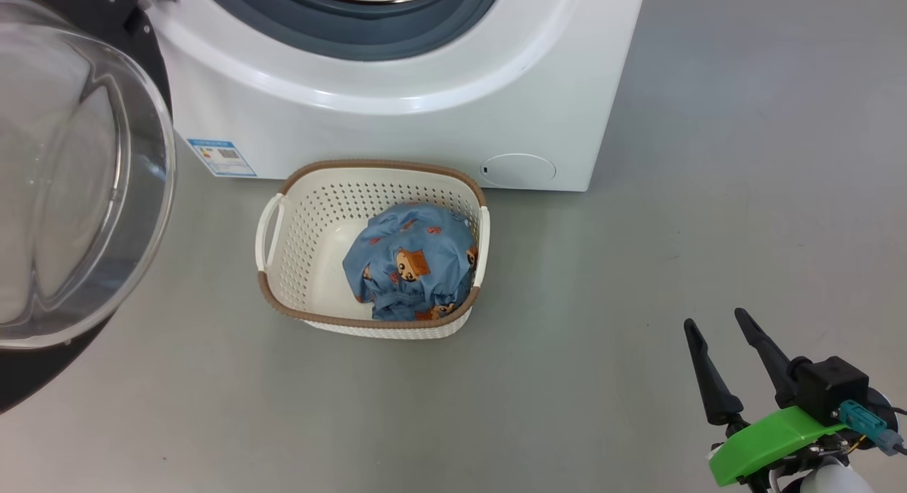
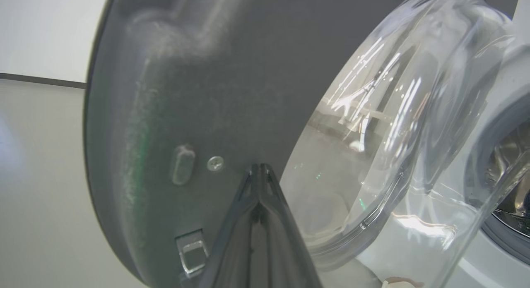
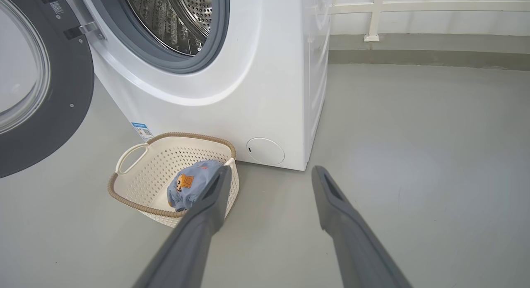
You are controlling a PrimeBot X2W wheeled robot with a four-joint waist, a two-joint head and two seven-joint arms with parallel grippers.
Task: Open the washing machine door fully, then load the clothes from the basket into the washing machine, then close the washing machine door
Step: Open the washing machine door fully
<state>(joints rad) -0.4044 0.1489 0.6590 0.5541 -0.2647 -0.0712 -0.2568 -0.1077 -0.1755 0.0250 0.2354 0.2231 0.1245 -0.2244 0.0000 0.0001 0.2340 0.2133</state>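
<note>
White washing machine [image 1: 397, 132] open-mouthed at top, washing machine door [image 1: 71, 181] standing wide at left. Cream basket [image 1: 368, 321] on floor [image 1: 638, 266] just before it, clothes [image 1: 411, 259] bunched inside. Fingers of left gripper [image 2: 259, 169] pinched together beside door; those of right gripper [image 1: 714, 319] spread, empty. Risk of snagging basket rim, dragging it along.

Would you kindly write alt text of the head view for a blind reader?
A cream basket holding blue bear-print clothes sits before the white washing machine, whose door stands open at left; the right gripper, open, is lower right.
</note>
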